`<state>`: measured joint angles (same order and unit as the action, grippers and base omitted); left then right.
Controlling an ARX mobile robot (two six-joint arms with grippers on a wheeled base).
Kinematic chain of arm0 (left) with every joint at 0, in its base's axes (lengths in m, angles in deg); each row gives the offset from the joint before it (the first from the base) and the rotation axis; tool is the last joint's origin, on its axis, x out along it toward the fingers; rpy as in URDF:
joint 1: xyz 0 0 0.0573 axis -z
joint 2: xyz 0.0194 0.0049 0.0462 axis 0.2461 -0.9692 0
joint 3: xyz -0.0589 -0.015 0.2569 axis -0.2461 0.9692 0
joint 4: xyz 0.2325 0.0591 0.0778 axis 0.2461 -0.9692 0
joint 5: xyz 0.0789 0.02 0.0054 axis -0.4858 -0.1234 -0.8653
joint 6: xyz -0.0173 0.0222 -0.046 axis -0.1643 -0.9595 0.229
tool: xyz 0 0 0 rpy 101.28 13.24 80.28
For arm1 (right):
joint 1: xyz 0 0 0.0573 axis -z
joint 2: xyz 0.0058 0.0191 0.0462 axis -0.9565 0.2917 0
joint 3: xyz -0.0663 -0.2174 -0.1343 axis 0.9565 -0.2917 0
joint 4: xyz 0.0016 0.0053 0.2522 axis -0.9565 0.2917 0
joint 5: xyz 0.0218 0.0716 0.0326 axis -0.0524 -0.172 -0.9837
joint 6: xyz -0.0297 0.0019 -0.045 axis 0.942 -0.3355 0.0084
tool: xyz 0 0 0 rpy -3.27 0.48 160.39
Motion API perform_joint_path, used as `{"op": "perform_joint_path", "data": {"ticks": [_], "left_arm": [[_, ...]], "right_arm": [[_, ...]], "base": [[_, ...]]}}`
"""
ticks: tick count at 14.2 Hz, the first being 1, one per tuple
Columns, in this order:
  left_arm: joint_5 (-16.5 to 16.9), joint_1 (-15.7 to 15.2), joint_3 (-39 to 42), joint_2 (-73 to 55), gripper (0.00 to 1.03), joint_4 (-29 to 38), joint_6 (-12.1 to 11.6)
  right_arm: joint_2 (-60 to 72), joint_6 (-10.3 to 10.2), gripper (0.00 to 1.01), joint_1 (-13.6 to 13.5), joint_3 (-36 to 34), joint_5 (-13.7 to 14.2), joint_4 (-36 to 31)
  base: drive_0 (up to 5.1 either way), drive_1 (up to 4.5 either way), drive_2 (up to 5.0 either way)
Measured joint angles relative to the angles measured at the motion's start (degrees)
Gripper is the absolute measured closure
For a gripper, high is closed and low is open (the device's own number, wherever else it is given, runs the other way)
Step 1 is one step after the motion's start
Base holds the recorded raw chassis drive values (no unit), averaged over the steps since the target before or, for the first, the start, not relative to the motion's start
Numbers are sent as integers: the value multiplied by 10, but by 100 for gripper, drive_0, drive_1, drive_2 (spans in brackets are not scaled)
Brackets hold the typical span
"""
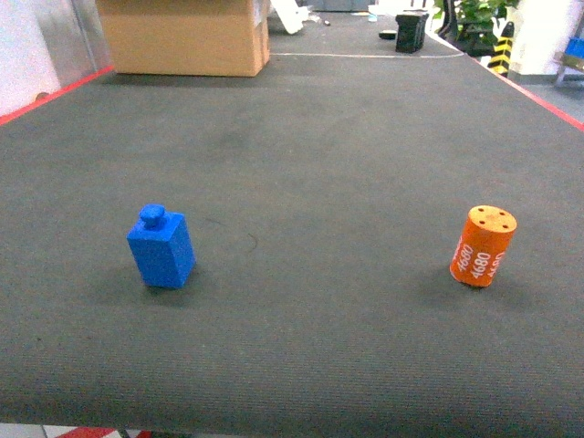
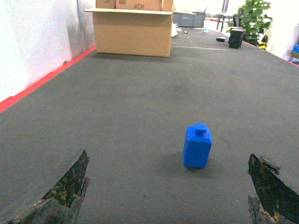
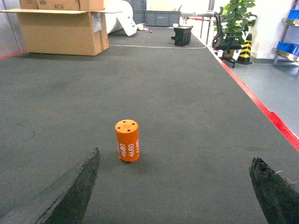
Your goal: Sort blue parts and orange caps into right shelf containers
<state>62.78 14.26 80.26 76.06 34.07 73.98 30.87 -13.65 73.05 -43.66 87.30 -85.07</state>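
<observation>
left tool (image 2: 168,196) wide open | right tool (image 3: 175,196) wide open | upright orange plastic cylinder cap (image 3: 127,140) may topple if a finger clips it

Blue part (image 1: 161,247), orange cap (image 1: 483,245) (white digits), dark grey mat (image 1: 301,164)

Left tool (image 2: 168,196) and right tool (image 3: 175,193) both hang with fingers spread wide.

A blue part (image 1: 161,247) is seen upright at left on the dark mat (image 1: 301,155), an orange cap (image 1: 483,245) well apart at right, a cardboard box (image 1: 185,35) far behind.
</observation>
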Motion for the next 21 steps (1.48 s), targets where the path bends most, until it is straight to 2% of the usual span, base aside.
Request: {"op": "perform_joint_path", "data": {"ticks": [14, 15, 16, 17, 18, 19, 21], "left_arm": [[0, 0, 0, 0, 5, 0, 0], [-68, 26, -10, -15, 5, -34, 6], [-202, 104, -25, -108, 5, 2, 22], [-275, 146, -36, -195, 5, 75, 28], [-311, 148, -49, -285, 5, 164, 29], [-297, 153, -79, -394, 5, 264, 27], [-234, 162, -178, -639, 5, 442, 29]], "right_arm": [[0, 0, 3, 0, 0, 0, 0], [4, -2, 3, -6, 0, 19, 9], [51, -7, 3, -65, 6, 130, 9], [112, -8, 3, -100, 8, 187, -40], [179, -8, 3, -106, 18, 212, -115], [276, -8, 3, -105, 39, 203, -211], [509, -10, 3, -105, 106, 171, -402]], "base": [[0, 0, 0], [0, 0, 0], [0, 0, 0], [0, 0, 0], [0, 0, 0], [0, 0, 0], [0, 0, 0]]}}
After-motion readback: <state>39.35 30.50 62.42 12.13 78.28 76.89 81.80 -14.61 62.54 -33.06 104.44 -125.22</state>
